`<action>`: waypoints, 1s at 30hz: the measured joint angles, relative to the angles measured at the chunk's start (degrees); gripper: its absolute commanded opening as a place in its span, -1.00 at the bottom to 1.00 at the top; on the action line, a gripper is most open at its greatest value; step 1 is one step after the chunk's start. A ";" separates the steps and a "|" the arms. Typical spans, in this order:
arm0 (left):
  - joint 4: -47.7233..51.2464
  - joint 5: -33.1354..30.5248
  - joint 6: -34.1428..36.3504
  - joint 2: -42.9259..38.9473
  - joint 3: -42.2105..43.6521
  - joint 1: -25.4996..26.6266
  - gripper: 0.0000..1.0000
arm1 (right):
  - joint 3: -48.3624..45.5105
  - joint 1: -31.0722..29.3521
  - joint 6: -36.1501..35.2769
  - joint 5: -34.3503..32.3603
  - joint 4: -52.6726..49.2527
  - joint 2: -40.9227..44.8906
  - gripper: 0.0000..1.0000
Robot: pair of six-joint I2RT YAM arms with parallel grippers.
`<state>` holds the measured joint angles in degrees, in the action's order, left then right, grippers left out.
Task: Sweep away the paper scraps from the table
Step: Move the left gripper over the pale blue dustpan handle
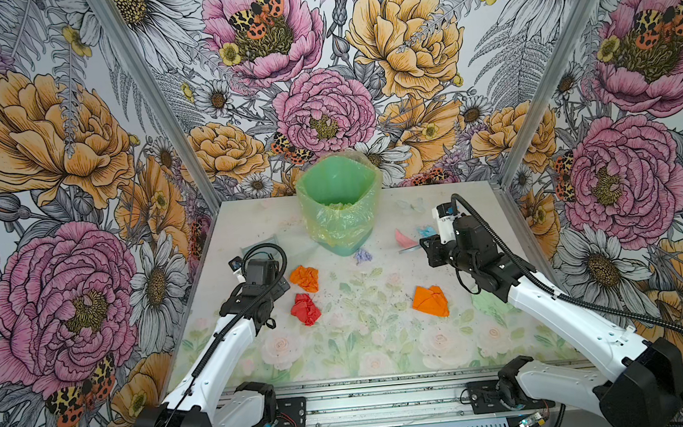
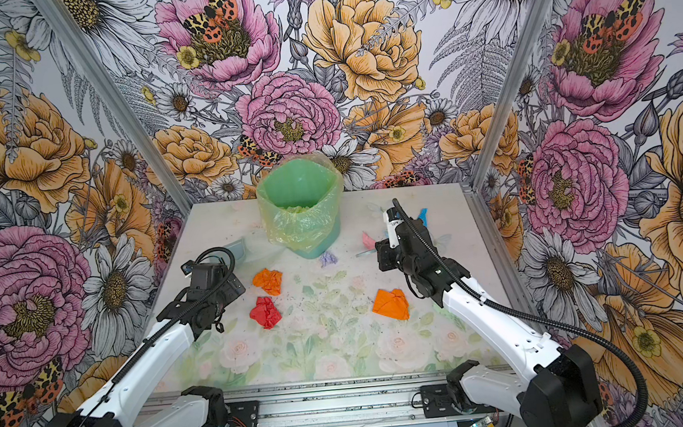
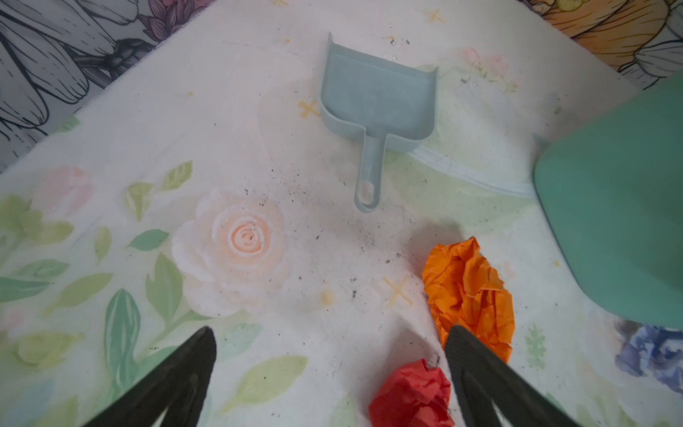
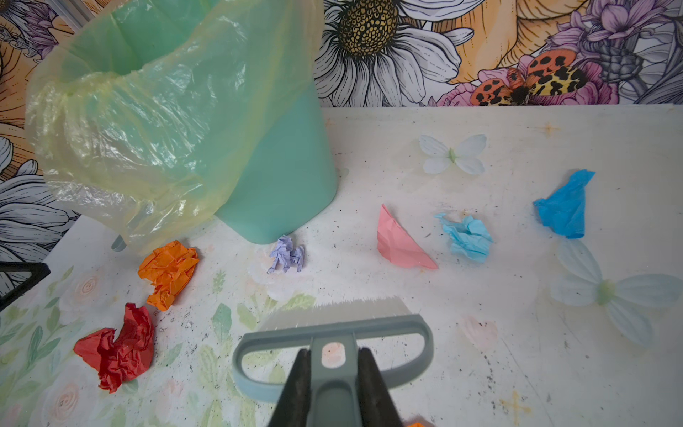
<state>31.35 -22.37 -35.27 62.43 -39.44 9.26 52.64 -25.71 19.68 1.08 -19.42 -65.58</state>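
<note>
Paper scraps lie on the table (image 1: 343, 360): a crumpled orange one (image 1: 304, 278), a red one (image 1: 305, 309), a flatter orange one (image 1: 431, 301), a lilac one (image 1: 363, 256) and a pink one (image 1: 403, 239). The right wrist view adds a light blue scrap (image 4: 467, 236) and a darker blue one (image 4: 565, 207). My left gripper (image 3: 330, 334) is open above bare table, the red scrap (image 3: 410, 395) by one finger and the orange one (image 3: 467, 292) just beyond it. My right gripper (image 4: 334, 360) is shut on the handle of the grey-blue brush (image 4: 332, 329), which is held over the table.
A green bin (image 1: 339, 206) lined with a yellowish bag stands at the back middle. The grey-blue dustpan (image 3: 375, 107) lies flat beyond my left gripper, handle toward it. Flowered walls close in the left, right and back edges.
</note>
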 measured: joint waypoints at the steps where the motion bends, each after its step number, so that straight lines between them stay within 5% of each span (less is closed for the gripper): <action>1: -0.46 0.02 0.74 1.51 -0.59 -0.50 0.97 | 0.00 0.00 0.00 0.00 0.00 0.00 -1.00; 13: -4.17 4.46 7.02 18.93 -10.21 -4.98 0.97 | 0.00 0.00 0.00 0.22 0.02 -0.13 -1.00; 30: -7.61 10.23 8.74 29.24 -13.75 -6.95 0.94 | 0.00 0.00 -0.02 0.20 0.02 -0.11 -1.00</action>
<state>23.75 -12.14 -26.52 91.68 -53.19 2.31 52.64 -25.71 19.66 1.28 -19.40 -65.69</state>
